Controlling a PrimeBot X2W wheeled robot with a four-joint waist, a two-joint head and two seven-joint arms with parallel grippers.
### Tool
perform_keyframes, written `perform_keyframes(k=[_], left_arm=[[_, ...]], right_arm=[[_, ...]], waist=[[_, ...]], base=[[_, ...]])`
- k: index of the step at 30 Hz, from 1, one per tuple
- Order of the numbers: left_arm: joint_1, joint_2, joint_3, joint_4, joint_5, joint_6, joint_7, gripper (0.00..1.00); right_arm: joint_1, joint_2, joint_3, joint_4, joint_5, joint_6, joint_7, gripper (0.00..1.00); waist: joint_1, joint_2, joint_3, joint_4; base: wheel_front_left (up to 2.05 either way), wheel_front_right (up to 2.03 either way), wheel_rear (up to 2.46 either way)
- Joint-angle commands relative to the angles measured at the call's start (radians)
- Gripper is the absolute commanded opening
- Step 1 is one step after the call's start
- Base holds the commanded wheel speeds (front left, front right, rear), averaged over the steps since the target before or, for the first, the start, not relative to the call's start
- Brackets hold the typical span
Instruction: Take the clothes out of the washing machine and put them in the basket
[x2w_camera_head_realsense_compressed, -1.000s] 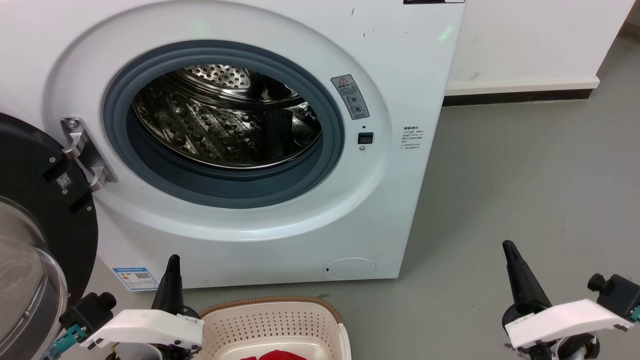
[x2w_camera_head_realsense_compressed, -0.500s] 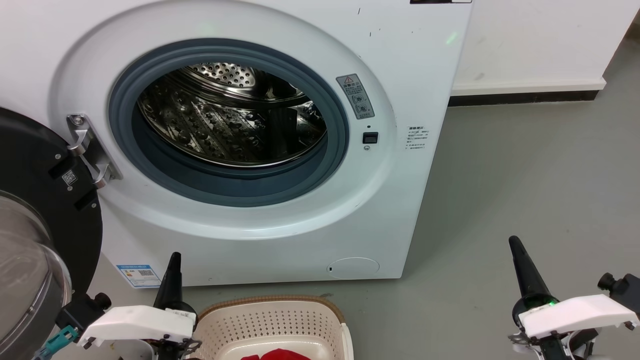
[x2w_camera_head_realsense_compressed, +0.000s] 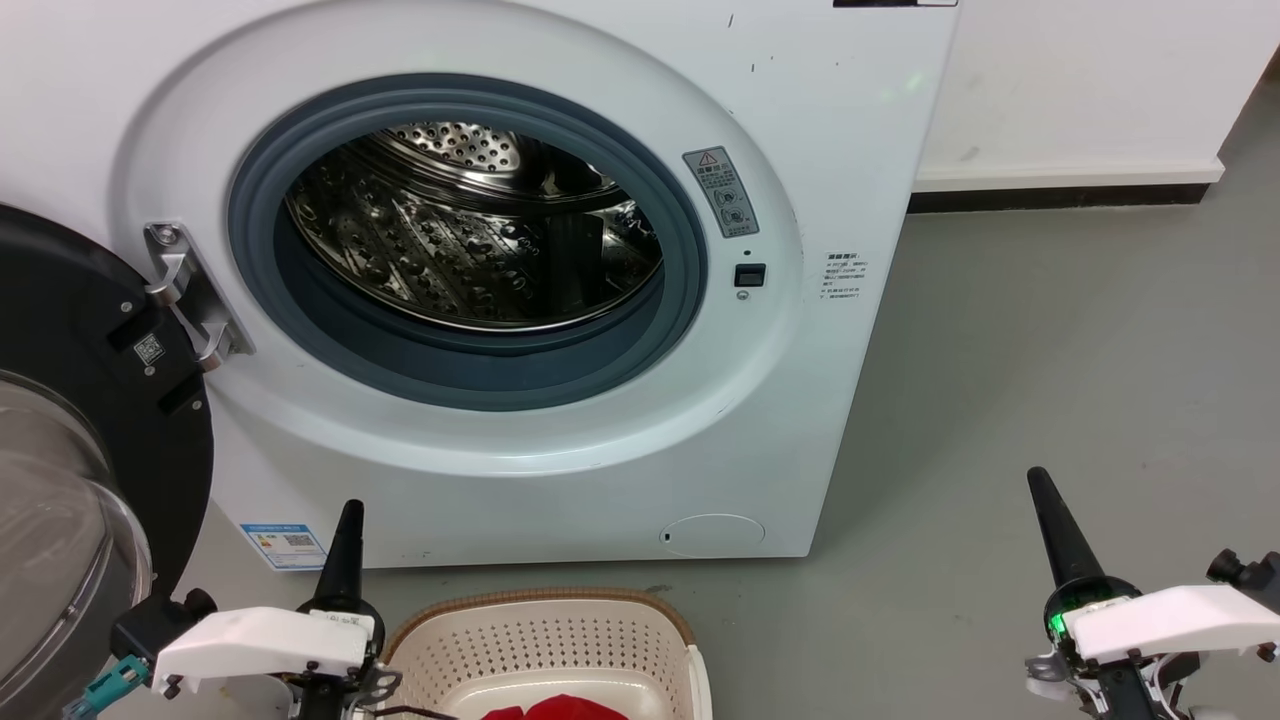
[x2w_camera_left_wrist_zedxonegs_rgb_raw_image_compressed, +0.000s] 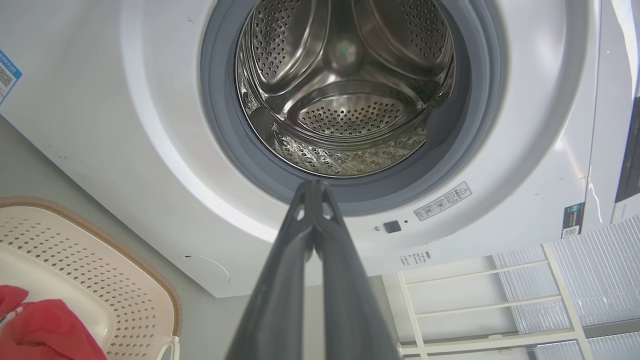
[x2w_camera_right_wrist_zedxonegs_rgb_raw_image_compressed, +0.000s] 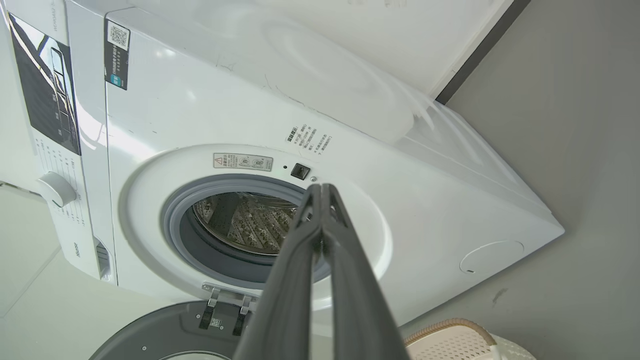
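Note:
The white washing machine (x2w_camera_head_realsense_compressed: 560, 470) stands before me with its door (x2w_camera_head_realsense_compressed: 70, 400) swung open at the left. Its steel drum (x2w_camera_head_realsense_compressed: 470, 240) shows bare metal with no fabric in it, as in the left wrist view (x2w_camera_left_wrist_zedxonegs_rgb_raw_image_compressed: 345, 95). Red clothes (x2w_camera_head_realsense_compressed: 555, 708) lie in the cream basket (x2w_camera_head_realsense_compressed: 545, 640) on the floor below the porthole, also at the lower left of the left wrist view (x2w_camera_left_wrist_zedxonegs_rgb_raw_image_compressed: 45, 330). My left gripper (x2w_camera_head_realsense_compressed: 350, 510) is shut and empty beside the basket's left rim. My right gripper (x2w_camera_head_realsense_compressed: 1038, 480) is shut and empty, over bare floor to the machine's right.
Grey floor (x2w_camera_head_realsense_compressed: 1050, 350) stretches right of the machine to a white wall with a dark skirting (x2w_camera_head_realsense_compressed: 1060, 195). The open door's glass bowl (x2w_camera_head_realsense_compressed: 50, 530) bulges out at the lower left. A white slatted shelf unit (x2w_camera_left_wrist_zedxonegs_rgb_raw_image_compressed: 500, 300) stands beyond the machine.
The whole head picture has shifted slightly rightward and up, so the camera moved. Both grippers sit a little higher in view and stay shut.

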Motion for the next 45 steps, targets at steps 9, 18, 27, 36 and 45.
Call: perform_keyframes(k=[9,18,27,36,45], left_arm=[[-0.030,0.000,0.013,0.003,-0.096,-0.017,0.024,0.00],[-0.038,-0.002,0.021,0.012,-0.177,-0.025,0.043,0.00],[-0.042,-0.004,0.027,0.020,-0.253,-0.034,0.062,0.00],[-0.050,-0.005,0.035,0.028,-0.331,-0.043,0.080,0.00],[-0.054,-0.007,0.042,0.035,-0.397,-0.050,0.096,0.00]], right_arm=[[-0.033,-0.005,-0.015,0.010,0.102,0.000,0.016,0.00],[-0.042,-0.004,-0.027,0.024,0.189,0.000,0.029,0.00],[-0.048,-0.002,-0.038,0.036,0.267,0.000,0.043,0.00],[-0.055,0.001,-0.050,0.049,0.347,0.000,0.058,0.00],[-0.063,0.004,-0.061,0.061,0.414,0.000,0.070,0.00]], waist=[[0.0000,0.0000,0.001,0.007],[0.0000,0.0000,0.002,0.014],[0.0000,0.0000,0.003,0.021],[-0.0001,0.0000,0.004,0.029],[-0.0001,0.0000,0.005,0.036]], base=[[0.00,0.00,0.00],[0.00,0.00,0.00],[0.00,0.00,0.00],[0.00,0.00,0.00],[0.00,0.00,0.00]])
